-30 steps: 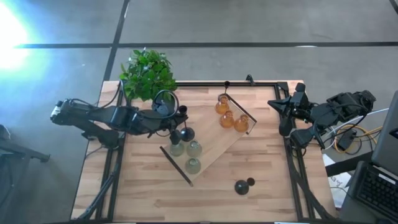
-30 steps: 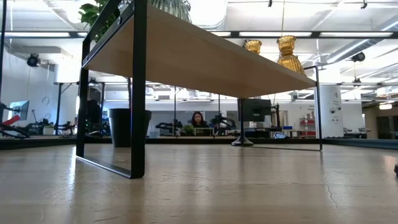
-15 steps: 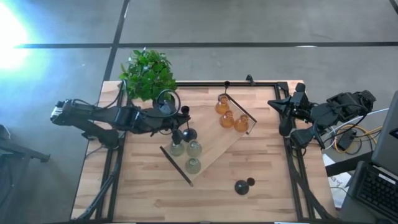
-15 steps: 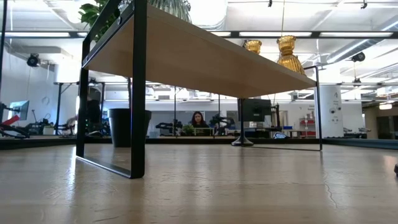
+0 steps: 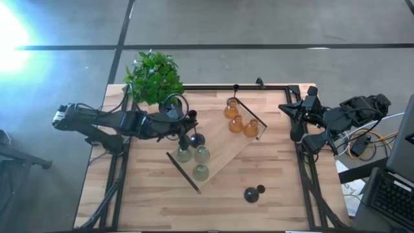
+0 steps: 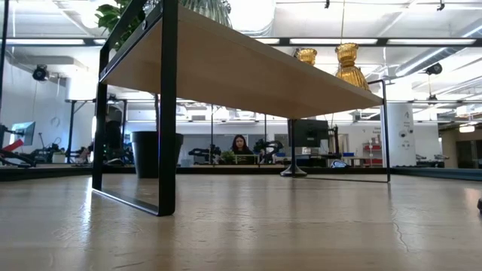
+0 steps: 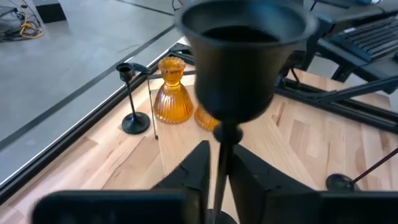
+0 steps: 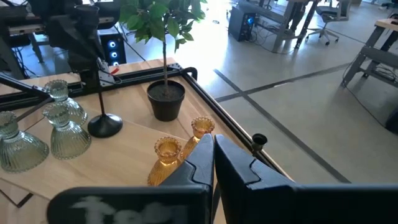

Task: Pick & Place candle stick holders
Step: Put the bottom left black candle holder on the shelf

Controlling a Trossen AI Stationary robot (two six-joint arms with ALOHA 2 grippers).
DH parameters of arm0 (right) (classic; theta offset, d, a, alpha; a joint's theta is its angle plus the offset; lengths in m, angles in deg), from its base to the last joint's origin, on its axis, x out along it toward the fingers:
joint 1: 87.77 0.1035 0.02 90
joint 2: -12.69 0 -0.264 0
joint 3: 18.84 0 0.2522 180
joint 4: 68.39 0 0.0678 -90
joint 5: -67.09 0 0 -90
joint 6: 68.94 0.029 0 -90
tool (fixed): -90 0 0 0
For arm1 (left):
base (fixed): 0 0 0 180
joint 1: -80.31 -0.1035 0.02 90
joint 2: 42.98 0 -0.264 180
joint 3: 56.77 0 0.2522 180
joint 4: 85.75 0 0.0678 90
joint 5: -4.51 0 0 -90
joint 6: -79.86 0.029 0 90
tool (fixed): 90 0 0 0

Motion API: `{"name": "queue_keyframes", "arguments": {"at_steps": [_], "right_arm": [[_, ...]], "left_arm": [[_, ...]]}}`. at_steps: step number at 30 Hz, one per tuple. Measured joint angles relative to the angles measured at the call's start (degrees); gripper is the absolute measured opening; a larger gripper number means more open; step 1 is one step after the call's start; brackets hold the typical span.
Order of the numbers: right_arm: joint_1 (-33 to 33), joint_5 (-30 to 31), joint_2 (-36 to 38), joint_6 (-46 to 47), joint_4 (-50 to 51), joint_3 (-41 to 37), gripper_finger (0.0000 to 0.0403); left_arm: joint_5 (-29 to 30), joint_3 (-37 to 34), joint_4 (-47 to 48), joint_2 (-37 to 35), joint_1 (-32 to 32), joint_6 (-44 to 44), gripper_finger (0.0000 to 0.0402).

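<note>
A raised wooden shelf point(image 5: 223, 154) stands slantwise on the table point(image 5: 284, 188). On it rest three amber candle stick holders point(image 5: 237, 123) and three pale green-grey ones point(image 5: 200, 155). A black holder point(image 5: 196, 139) stands upright with its round base point(image 8: 104, 126) on the shelf's far left part. My left gripper point(image 7: 222, 146) is open, level at this holder's thin stem point(image 7: 221, 174); one finger stands on each side with a slim gap, below the cup point(image 7: 245, 50). My right gripper point(image 8: 212, 146) hovers shut and empty above the table's right edge point(image 5: 289, 110).
A potted plant point(image 5: 154, 77) stands at the far left corner, just behind my left arm. A second black holder point(image 5: 235, 88) stands upright by the far edge. A third point(image 5: 252, 193) stands upright on the bare wood near the front edge.
</note>
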Motion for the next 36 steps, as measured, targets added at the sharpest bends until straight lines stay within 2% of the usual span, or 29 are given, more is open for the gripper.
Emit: {"name": "queue_keyframes", "arguments": {"at_steps": [6, 26, 36], "right_arm": [[0.0, 0.0, 0.0, 0.0, 0.0, 0.0, 0.0008], [0.0, 0.0, 0.0, 0.2, 0.0, 0.0, 0.0008], [0.0, 0.0, 0.0, 0.2, -0.2, 0.0, 0.0008]], "left_arm": [[-0.5, 0.0, -0.1, 0.0, 0.0, 0.4, 0.0083], [-1.2, 0.0, 3.2, -2.7, 0.0, -0.8, 0.0088], [-0.8, 0.0, 6.5, -4.7, 0.0, -3.5, 0.0158]]}}
